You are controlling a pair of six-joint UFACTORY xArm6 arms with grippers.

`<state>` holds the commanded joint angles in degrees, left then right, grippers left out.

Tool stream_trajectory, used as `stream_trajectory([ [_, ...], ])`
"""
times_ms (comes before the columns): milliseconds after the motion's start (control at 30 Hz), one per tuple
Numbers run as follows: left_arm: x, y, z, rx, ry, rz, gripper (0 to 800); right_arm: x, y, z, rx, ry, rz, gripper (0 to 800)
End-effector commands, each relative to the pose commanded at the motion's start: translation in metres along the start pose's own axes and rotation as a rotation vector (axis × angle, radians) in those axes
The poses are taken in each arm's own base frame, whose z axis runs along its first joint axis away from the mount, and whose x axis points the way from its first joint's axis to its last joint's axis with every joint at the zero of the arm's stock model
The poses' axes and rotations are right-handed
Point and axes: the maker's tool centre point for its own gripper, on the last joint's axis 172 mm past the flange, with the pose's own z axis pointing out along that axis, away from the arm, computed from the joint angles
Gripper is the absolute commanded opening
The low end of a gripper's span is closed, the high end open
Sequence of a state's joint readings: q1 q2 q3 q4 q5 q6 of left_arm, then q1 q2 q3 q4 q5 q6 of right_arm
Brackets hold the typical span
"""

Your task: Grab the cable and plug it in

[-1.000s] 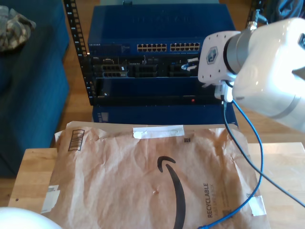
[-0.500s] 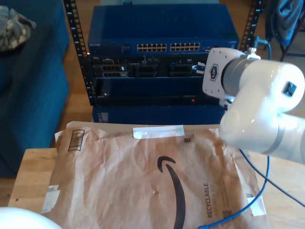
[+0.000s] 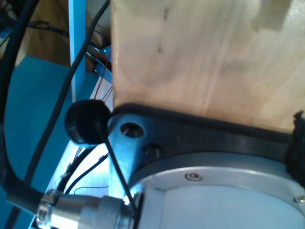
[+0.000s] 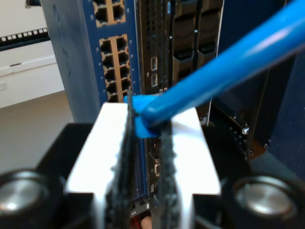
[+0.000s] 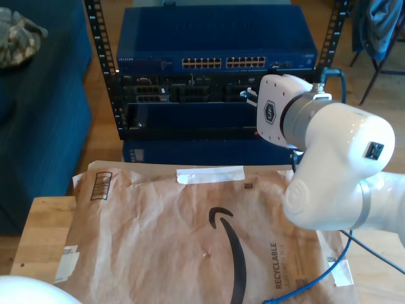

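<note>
Blue cable (image 4: 224, 62) is pinched tight between the pads of the second gripper (image 4: 145, 125), which sits right up at the front of the rack. Judging by the second wrist view, the grip is just behind the plug end, though the clear plug itself can't be made out. The rest of the cable trails back and shows again in the exterior view (image 5: 316, 277), draped over the near right corner of the brown paper mailer (image 5: 164, 234) on the wooden table (image 5: 41, 221).

Step-wise, the grab looks done and this is the approach to the port. The second arm (image 5: 329, 158) is reaching toward the blue switch (image 5: 215, 44), near the right end of the rack gear in the exterior view, with rows of ports (image 4: 114, 67) dead ahead of the jaws.

Next move probably calls for lining the plug up square with one port and pushing straight in; any tilt and it'll likely snag on the port's edge.

The first gripper: it's spread wide open. Its wrist view looks along a wooden surface (image 3: 205, 57) with dark robot cables (image 3: 28, 143) beside it.
</note>
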<state>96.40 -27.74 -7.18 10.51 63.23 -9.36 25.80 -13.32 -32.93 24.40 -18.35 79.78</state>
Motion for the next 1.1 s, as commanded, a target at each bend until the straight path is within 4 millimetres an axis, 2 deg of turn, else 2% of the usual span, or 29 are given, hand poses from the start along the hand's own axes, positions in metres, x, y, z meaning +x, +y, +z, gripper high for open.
stream_trajectory([
  [200, 0.000, 0.000, 0.000, 0.001, 0.000, 0.001, 800, -0.012, 0.004, -0.001, -0.002, -0.025, -0.093, 0],
  [400, 0.000, 0.000, 0.000, 0.000, -0.002, 0.000, 800, -0.015, -0.001, 0.004, 0.034, -0.023, -0.110, 0],
  [600, 0.000, 0.000, 0.000, 0.001, 0.000, 0.001, 800, -0.037, -0.014, 0.010, 0.132, -0.041, -0.130, 0],
  [733, 0.000, 0.000, 0.000, 0.000, 0.000, 0.000, 800, -0.030, -0.032, 0.004, 0.236, -0.013, -0.124, 0],
  [867, 0.000, 0.000, 0.000, 0.001, -0.001, 0.002, 800, -0.010, -0.038, -0.007, 0.317, 0.047, -0.071, 0],
  [900, 0.000, 0.000, 0.000, 0.000, 0.000, 0.000, 800, -0.007, -0.034, -0.011, 0.327, 0.055, -0.071, 0],
  [1000, 0.000, 0.000, 0.000, 0.000, 0.000, 0.000, 800, -0.001, -0.002, -0.011, 0.281, 0.065, -0.081, 0],
  [1033, 0.000, 0.000, 0.000, 0.001, -0.001, 0.002, 800, 0.000, 0.002, -0.011, 0.279, 0.066, -0.082, 0],
  [1100, 0.000, 0.000, 0.000, 0.001, 0.000, 0.003, 800, 0.001, -0.002, -0.016, 0.305, 0.072, -0.085, 0],
])
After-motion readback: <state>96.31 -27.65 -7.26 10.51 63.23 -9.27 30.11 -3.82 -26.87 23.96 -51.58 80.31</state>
